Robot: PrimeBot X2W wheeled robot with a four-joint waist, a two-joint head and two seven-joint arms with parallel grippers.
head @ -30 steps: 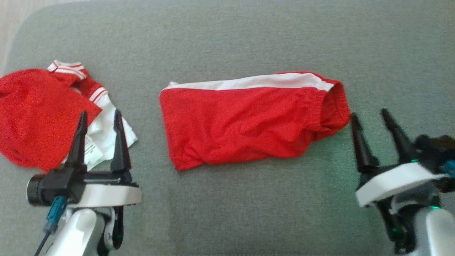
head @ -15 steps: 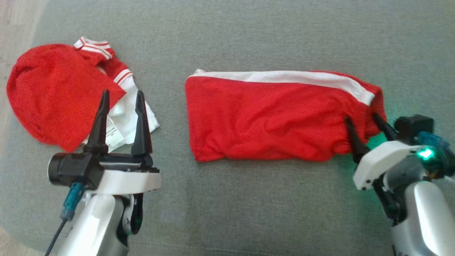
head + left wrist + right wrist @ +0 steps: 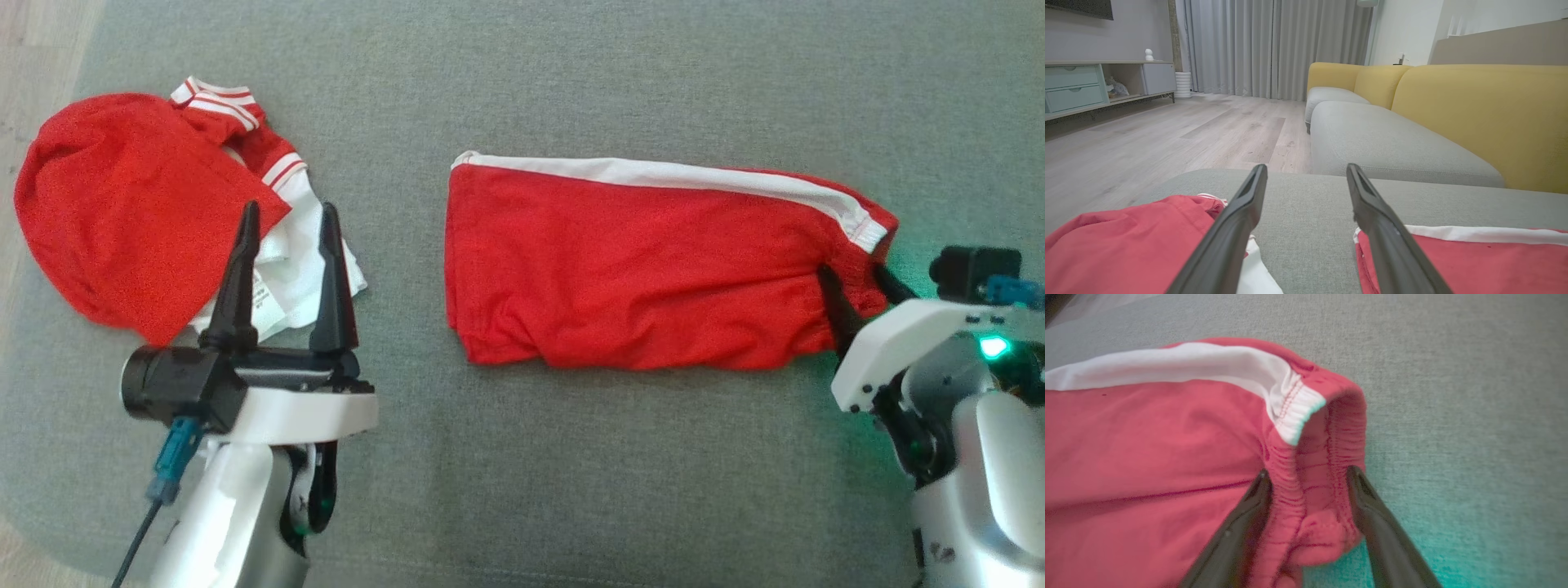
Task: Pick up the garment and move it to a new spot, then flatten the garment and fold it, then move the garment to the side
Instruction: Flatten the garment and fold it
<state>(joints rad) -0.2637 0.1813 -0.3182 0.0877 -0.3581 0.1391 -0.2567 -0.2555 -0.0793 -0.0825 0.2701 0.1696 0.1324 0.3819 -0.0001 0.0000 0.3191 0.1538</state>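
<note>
Right tool (image 3: 851, 276) spread astride red shorts (image 3: 637, 269) waistband (image 3: 1327, 465), tips half hidden; left tool (image 3: 290, 211) spread

The red garment (image 3: 1147, 449) lies on the grey cushion (image 3: 1453, 396), its white side stripe (image 3: 1188, 365) running along the upper edge to the gathered elastic waistband (image 3: 1331, 428). The right claw (image 3: 1308, 471) stands spread, one dark finger on either side of the bunched waistband, both tips against the cloth. A green glow tints the cushion beside the right-hand finger.
</note>
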